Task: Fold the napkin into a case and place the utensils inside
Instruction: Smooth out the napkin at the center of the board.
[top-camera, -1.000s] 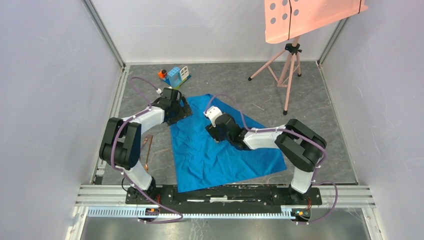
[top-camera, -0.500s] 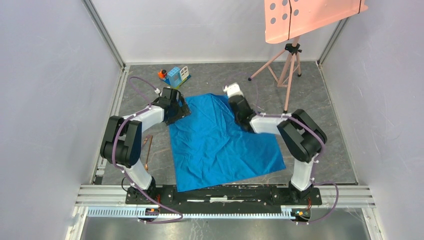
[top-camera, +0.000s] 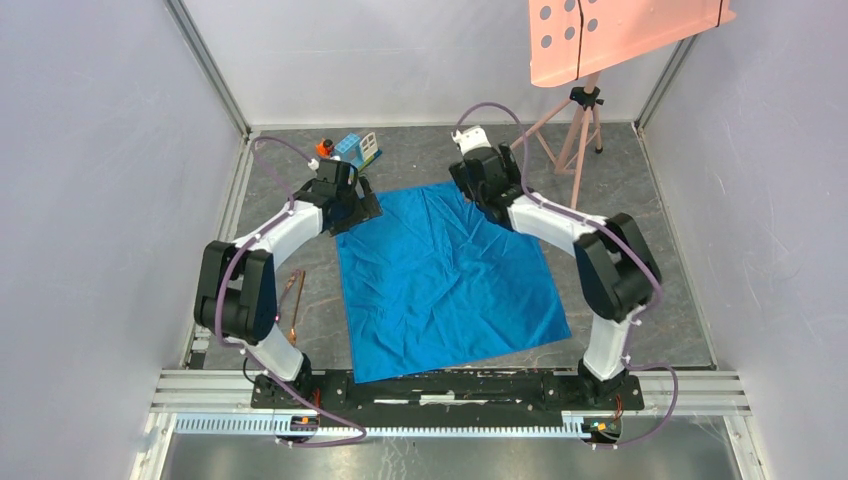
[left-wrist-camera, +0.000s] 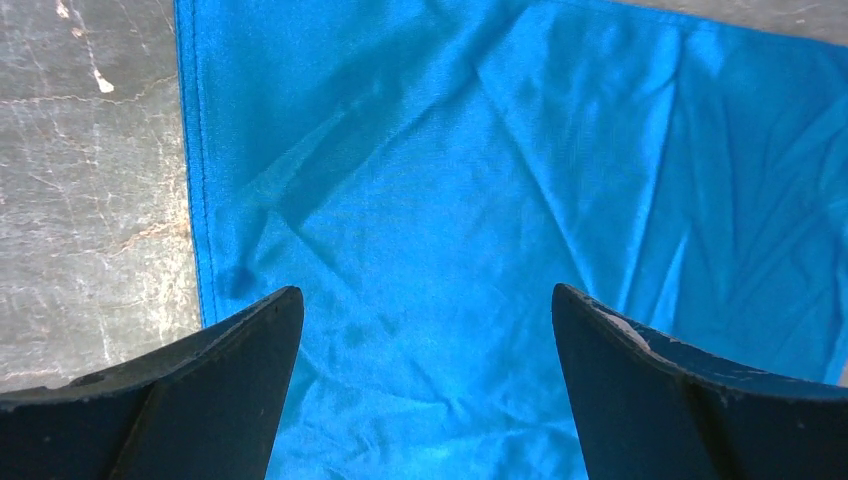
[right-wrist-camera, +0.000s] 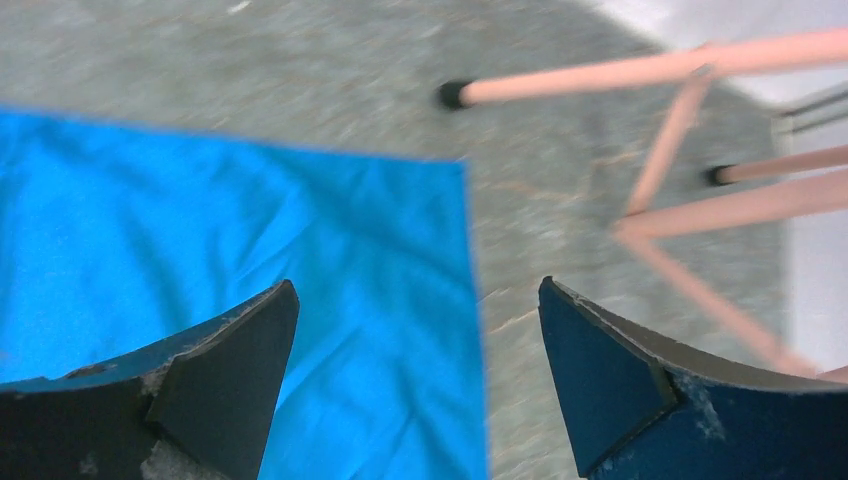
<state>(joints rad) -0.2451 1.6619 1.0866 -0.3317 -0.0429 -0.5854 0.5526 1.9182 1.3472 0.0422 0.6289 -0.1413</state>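
Note:
The blue napkin (top-camera: 445, 280) lies spread flat on the grey table, wrinkled, unfolded, no case formed. My left gripper (top-camera: 354, 206) hovers open over its far left corner; the left wrist view shows the napkin (left-wrist-camera: 480, 180) under the gripper (left-wrist-camera: 425, 300), nothing between the fingers. At the far right corner my right gripper (top-camera: 476, 186) is open. In the right wrist view the gripper (right-wrist-camera: 415, 290) straddles the napkin's (right-wrist-camera: 250, 240) right edge, holding nothing. The copper utensils (top-camera: 293, 300) lie left of the napkin, beside the left arm.
A blue-and-white toy block house (top-camera: 357, 150) stands just beyond the left gripper. A pink tripod (top-camera: 575, 130) carrying a pink board (top-camera: 620, 35) stands at the far right; its legs (right-wrist-camera: 680, 150) are close to the right gripper. Walls enclose the table.
My right gripper travelled from the napkin's middle to its far right corner, drawing the folded-over corner out flat, then opened. The left gripper shifted slightly farther and stayed open.

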